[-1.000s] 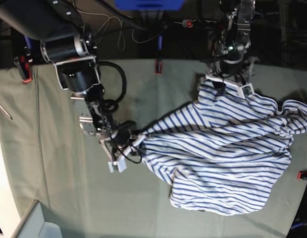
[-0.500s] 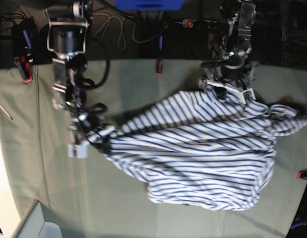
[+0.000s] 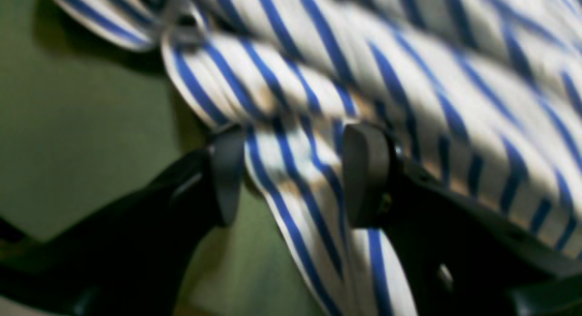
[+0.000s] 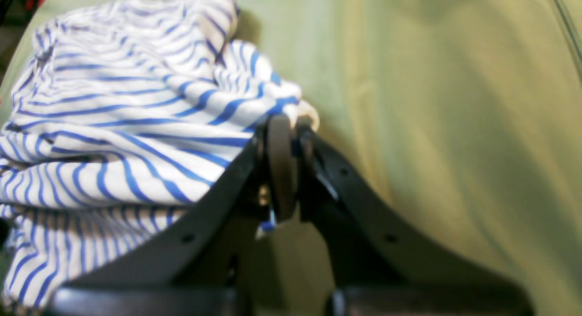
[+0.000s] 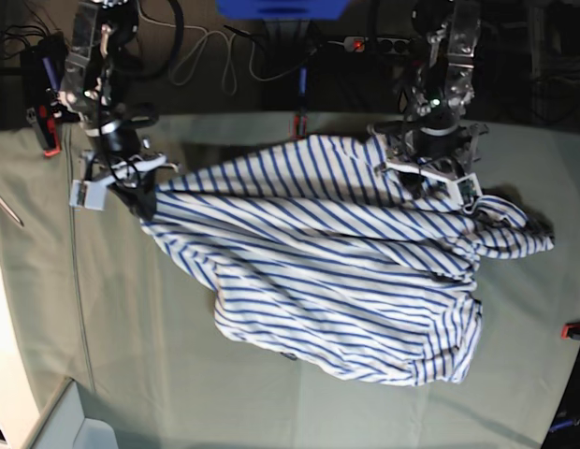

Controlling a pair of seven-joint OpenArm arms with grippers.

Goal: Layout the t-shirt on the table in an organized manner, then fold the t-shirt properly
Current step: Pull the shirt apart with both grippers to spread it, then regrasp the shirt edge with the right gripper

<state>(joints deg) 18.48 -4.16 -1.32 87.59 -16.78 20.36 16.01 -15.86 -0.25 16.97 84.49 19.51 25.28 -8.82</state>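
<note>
The t-shirt [image 5: 337, 271] lay spread and rumpled across the middle of the table [image 5: 112, 355], stretched between both arms. Right gripper [image 4: 291, 125] was clamped tight on a bunched shirt edge at the shirt's far-left corner in the base view. Left gripper [image 3: 291, 170] sat at the shirt's top edge, jaws half-wide with striped cloth between the pads [image 3: 363, 170].
</note>
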